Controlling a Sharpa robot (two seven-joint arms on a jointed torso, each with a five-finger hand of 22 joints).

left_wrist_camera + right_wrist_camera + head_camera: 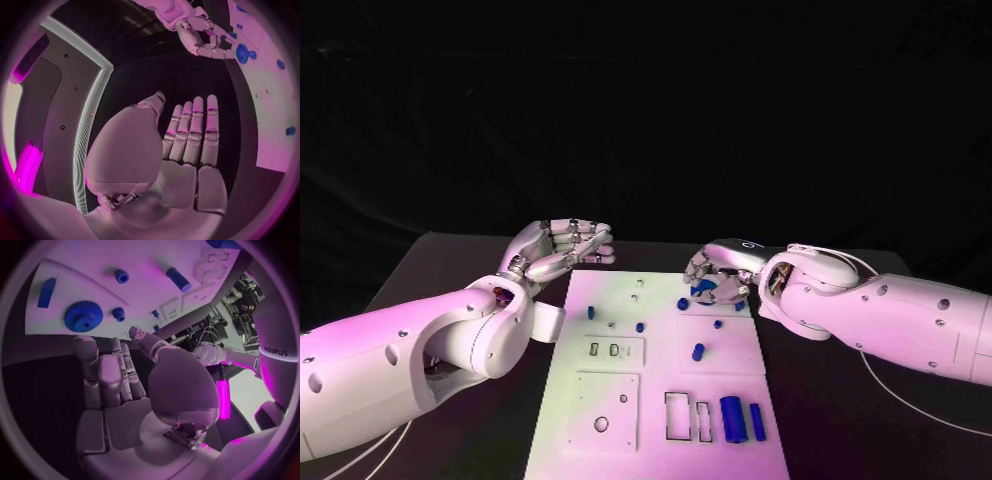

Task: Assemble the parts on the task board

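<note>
I see my right hand (720, 274) with its fingers (100, 372) straight, side by side and holding nothing, their tips just short of a blue gear (83, 316) that lies at the far right corner of the task board (625, 400). My left hand (561, 246) shows straight, empty fingers (195, 131) in its wrist view, though from the head camera they look curled, hovering just off the board's far edge. Beyond the gear, small blue pegs (698, 351) stand on the board and two blue bars (731, 417) lie at its opposite end.

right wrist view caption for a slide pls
Open right hand poised over the task board, near a blue gear.
</note>
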